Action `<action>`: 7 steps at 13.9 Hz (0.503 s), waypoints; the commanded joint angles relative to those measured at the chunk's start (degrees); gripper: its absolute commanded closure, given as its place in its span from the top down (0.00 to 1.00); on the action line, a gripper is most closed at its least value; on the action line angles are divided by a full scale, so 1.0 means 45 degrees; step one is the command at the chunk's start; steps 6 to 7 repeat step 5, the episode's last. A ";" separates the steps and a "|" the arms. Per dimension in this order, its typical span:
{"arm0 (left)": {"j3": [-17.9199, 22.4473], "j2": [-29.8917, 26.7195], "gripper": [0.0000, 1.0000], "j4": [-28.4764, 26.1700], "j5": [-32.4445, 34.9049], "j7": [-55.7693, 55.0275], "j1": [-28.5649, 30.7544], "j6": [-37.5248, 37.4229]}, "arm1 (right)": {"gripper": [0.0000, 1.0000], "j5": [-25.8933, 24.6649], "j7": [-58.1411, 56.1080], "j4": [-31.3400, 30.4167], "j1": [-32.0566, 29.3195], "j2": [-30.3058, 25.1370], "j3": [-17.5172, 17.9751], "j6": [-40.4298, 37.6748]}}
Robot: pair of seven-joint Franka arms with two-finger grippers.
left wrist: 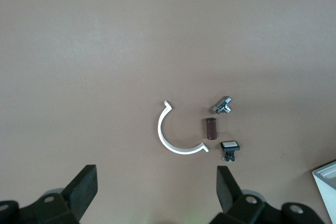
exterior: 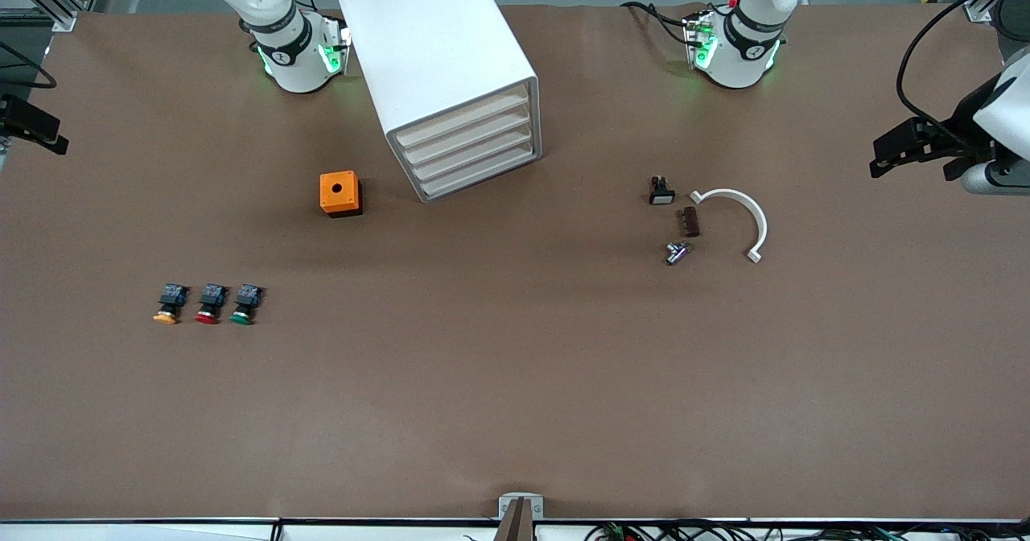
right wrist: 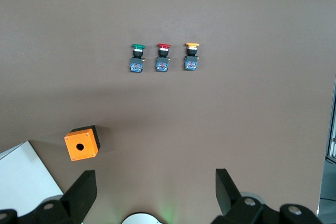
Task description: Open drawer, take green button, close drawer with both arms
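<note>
Only pincer tips show, spread; drawer shut, contents hidden.

The left gripper hangs over a bare brown surface, its two black fingers spread wide apart with nothing between them. Near the middle of the frame lies a small cluster of parts. A white half-ring clip has its open side turned toward a short brown cylinder just beside it. A shiny metal fitting and a small black switch with a white rectangular face flank the cylinder, each apart from it. A corner of a white cabinet shows at the frame's edge.
</note>
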 commanded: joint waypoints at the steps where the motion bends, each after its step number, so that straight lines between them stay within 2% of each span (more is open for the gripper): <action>1: -0.0069 0.0107 1.00 0.0288 0.0166 0.0003 0.0008 -0.0281 | 1.00 0.0287 0.0027 -0.0851 -0.0172 -0.0896 0.0106 0.0341; 7: -0.0069 0.0088 1.00 0.0288 0.0147 0.0003 -0.0012 -0.0281 | 1.00 0.0287 0.0027 -0.1026 -0.0114 -0.1053 0.0125 0.0633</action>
